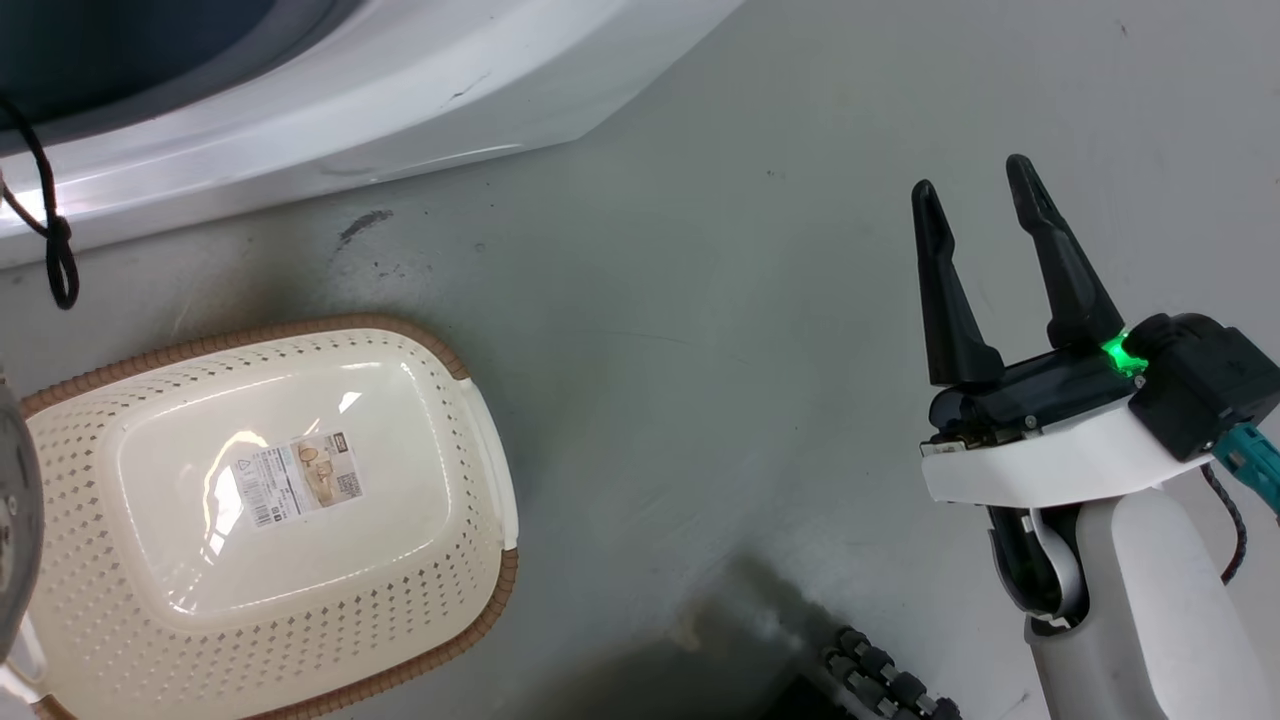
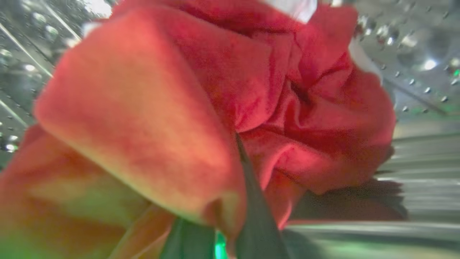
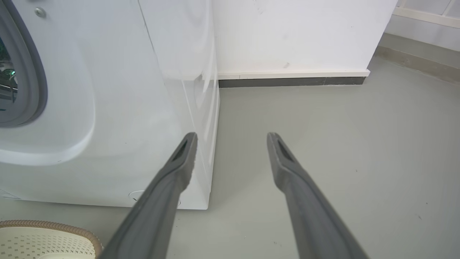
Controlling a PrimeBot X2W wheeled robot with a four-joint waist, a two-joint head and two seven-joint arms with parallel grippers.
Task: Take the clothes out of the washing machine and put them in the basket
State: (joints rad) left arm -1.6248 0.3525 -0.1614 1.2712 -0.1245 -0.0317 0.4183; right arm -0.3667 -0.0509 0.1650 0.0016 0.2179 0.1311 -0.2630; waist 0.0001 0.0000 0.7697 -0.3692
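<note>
Left gripper (image 2: 226,216) closed on bunched red clothes (image 2: 151,108) inside the washing machine drum (image 2: 424,36), right gripper (image 1: 975,180) wide open holding nothing above the floor (image 1: 700,350), basket (image 1: 300,330) near the machine

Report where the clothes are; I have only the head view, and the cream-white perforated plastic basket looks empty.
Observer: The left wrist view has the bright red soft fabric garment inside the perforated steel drum.
Operator: State the left tool's grip.
Observer: It is closed, red fabric pinched between its dark fingers.
Operator: Describe what lies beyond the right tool.
Observer: The right wrist view has a white wall with dark skirting past the large white washing machine's corner.
</note>
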